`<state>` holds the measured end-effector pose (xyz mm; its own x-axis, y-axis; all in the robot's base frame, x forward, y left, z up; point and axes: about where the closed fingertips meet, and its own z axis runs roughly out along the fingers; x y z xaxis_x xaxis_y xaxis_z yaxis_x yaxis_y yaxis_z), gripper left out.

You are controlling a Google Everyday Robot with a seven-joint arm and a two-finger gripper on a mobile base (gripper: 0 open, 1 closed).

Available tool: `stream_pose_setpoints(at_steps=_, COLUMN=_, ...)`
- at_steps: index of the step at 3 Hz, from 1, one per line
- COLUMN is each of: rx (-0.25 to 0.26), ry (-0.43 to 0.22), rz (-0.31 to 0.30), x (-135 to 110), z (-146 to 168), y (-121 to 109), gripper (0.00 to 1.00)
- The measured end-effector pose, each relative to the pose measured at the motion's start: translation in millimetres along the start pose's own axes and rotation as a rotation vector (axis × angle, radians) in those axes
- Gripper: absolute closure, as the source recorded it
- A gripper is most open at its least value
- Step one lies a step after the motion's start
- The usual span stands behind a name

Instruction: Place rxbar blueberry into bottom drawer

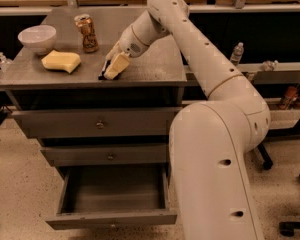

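Note:
The rxbar blueberry [102, 74] shows as a thin dark strip on the grey cabinet top [150, 69], near its front edge. My gripper [114, 66] is down on the cabinet top right at the bar, with its cream-coloured end touching or covering most of it. The bottom drawer [110, 218] is pulled out, directly below the gripper. Its inside shows nothing in it.
A yellow sponge [61, 61], a white bowl [37, 37] and a drink can [87, 33] stand on the cabinet top left of the gripper. The two upper drawers [97, 124] are closed. My arm and body [215, 174] fill the right foreground. A shelf with bottles [236, 54] runs along the right.

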<state>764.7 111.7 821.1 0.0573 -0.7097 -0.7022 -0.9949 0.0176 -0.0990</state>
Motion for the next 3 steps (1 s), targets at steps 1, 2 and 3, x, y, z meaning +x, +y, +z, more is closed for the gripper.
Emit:
stream_pose_setpoints(at_steps=1, rx=0.004, ry=0.039, rz=-0.036, x=-12.3, z=-2.5, y=14.0, gripper=1.00)
stream_pose_setpoints(at_steps=2, rx=0.096, ry=0.043, rz=-0.166, x=-51.6, z=-44.3, y=42.0, gripper=1.00)
stream_pose_setpoints(at_steps=3, rx=0.256, ry=-0.044, rz=-0.300, x=-102.3, z=-121.3, y=86.6, gripper=1.00)
